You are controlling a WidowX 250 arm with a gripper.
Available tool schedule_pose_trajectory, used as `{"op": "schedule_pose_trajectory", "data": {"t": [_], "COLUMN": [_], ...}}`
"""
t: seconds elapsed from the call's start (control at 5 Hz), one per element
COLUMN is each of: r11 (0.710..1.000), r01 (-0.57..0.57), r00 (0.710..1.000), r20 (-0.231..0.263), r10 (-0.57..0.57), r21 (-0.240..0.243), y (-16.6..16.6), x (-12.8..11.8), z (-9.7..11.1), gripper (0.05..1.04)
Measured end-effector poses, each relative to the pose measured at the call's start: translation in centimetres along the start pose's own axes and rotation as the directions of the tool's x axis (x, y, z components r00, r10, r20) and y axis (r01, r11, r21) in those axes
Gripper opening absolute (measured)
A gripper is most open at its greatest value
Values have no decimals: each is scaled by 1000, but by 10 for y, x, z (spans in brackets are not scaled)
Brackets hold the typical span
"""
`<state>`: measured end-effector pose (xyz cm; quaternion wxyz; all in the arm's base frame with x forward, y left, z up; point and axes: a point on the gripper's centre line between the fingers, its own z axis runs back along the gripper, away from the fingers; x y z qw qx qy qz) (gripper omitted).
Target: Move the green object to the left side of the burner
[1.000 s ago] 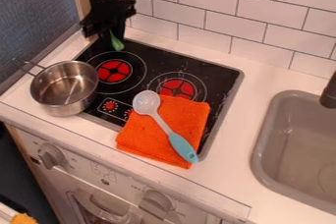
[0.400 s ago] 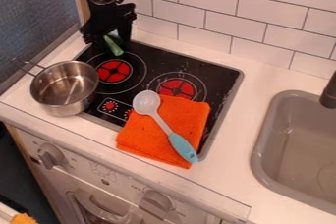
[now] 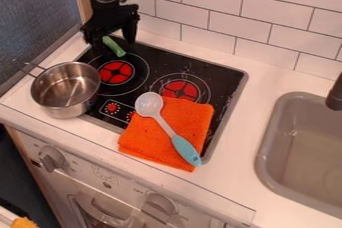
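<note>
My gripper (image 3: 112,41) hangs at the upper left of the view, over the stove's back left corner, with its fingers spread open. The green object (image 3: 114,46), slim and long, lies slanted at the back of the black stove top (image 3: 155,61), between and just below the fingers. It is behind the left red burner (image 3: 115,72); its upper end is close under the gripper body, and I cannot tell if a finger touches it.
A metal pot (image 3: 65,90) stands at the stove's left edge, its handle to the upper left. An orange cloth (image 3: 167,132) with a spoon (image 3: 168,128) on it covers the front right. The tiled wall (image 3: 224,14) rises behind; a sink (image 3: 300,142) is at right.
The gripper's fingers have spread apart. The green object has turned to a more slanted pose and shifted slightly left.
</note>
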<state>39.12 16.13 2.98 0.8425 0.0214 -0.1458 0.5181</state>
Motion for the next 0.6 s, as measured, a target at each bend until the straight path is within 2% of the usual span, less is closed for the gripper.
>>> {"op": "schedule_pose_trajectory", "data": {"t": [0.2, 0.4, 0.6], "r11": [999, 998, 995], "r01": [11, 23, 49], "r00": [1000, 999, 995], "r20": [13, 39, 90], "r10": [-11, -21, -42], "r21": [-42, -63, -85], "y": [-6, -5, -5], "x": [-2, -5, -11], "z": [24, 57, 99], "gripper": [1001, 1001, 1001]}}
